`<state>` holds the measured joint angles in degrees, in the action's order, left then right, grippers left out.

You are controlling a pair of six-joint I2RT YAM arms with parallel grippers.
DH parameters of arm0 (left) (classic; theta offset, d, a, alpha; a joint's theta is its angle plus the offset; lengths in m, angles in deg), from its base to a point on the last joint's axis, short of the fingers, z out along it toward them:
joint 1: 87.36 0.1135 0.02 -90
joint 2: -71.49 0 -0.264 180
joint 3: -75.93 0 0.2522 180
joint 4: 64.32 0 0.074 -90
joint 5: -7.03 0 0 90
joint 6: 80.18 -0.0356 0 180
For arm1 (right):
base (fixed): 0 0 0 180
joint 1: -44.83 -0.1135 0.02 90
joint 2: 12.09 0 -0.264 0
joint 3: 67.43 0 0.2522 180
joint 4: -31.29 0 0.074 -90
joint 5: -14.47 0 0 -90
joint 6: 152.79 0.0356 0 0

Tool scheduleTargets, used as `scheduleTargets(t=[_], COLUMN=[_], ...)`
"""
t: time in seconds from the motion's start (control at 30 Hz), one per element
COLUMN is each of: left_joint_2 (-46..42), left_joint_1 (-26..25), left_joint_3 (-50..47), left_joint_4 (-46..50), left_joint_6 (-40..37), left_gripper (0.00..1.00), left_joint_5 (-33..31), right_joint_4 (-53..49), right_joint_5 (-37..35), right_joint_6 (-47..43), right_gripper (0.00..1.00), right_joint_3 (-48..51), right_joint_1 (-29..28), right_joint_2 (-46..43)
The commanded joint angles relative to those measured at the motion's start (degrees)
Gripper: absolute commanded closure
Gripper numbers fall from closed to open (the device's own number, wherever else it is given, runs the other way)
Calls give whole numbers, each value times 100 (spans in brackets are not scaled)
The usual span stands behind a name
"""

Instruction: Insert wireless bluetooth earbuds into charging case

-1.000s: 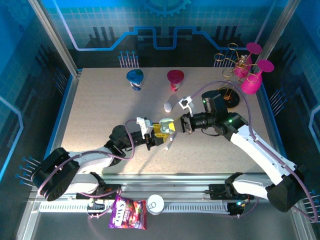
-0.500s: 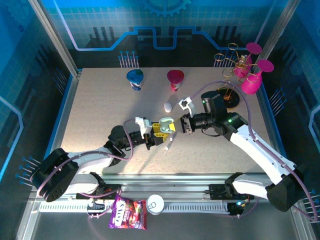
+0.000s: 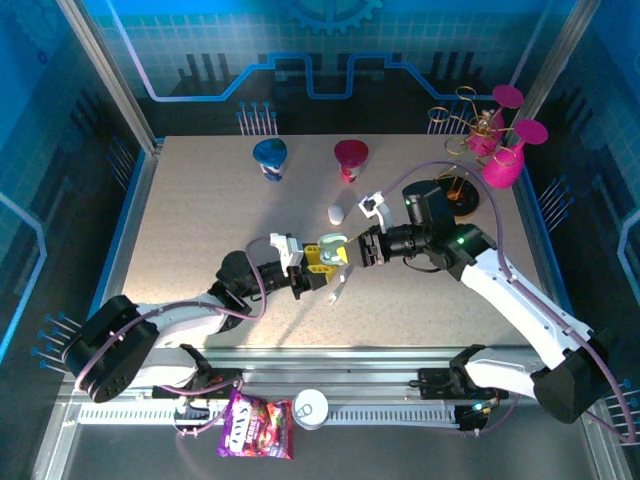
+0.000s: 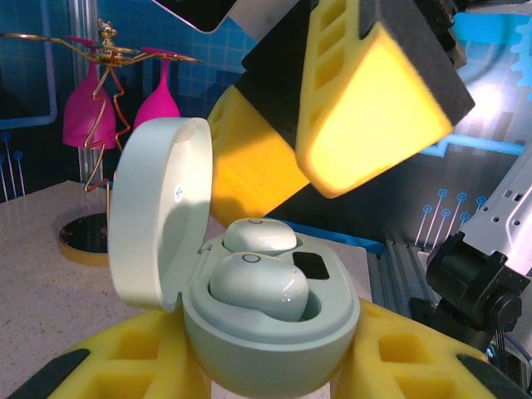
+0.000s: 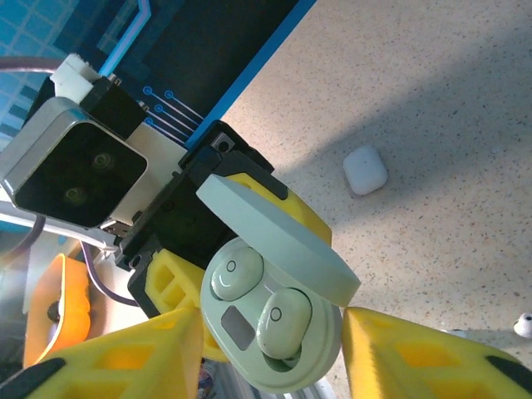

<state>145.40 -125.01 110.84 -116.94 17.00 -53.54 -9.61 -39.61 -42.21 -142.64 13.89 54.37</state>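
Left wrist view has the charging case close in front of the lens, clamped at its base between the yellow pads of the left gripper. The lid is tipped back so the wells face up for loading. Two earbuds sit in those wells, one near and one just behind it. The right gripper faces the case with its jaws apart, holding nothing, a pad on either side. Both buds look seated, so closing the lid seems to be what remains. A small white case lies well apart on the table.
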Motion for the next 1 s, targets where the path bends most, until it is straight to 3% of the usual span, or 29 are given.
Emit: scheduleTargets(t=[0.0, 0.33, 0.63, 0.97], left_joint_2=[51, 209, 238, 266], left_joint_1=[47, 40, 39, 43], left_joint_3=[120, 58, -18, 45], left_joint_4=[-390, -566, -692, -695], left_joint_6=[-68, -525, -511, -425], left_gripper=[75, 75, 75, 75], left_joint_5=[82, 398, 383, 83], right_joint_4=[14, 83, -358, -612], right_joint_5=[-76, -522, -406, -41], right_joint_6=[59, 623, 737, 413], right_gripper=[47, 31, 30, 28], right_joint_3=[-75, -427, -731, -141], right_joint_1=[128, 373, 448, 360], right_joint_2=[-325, -125, 516, -52])
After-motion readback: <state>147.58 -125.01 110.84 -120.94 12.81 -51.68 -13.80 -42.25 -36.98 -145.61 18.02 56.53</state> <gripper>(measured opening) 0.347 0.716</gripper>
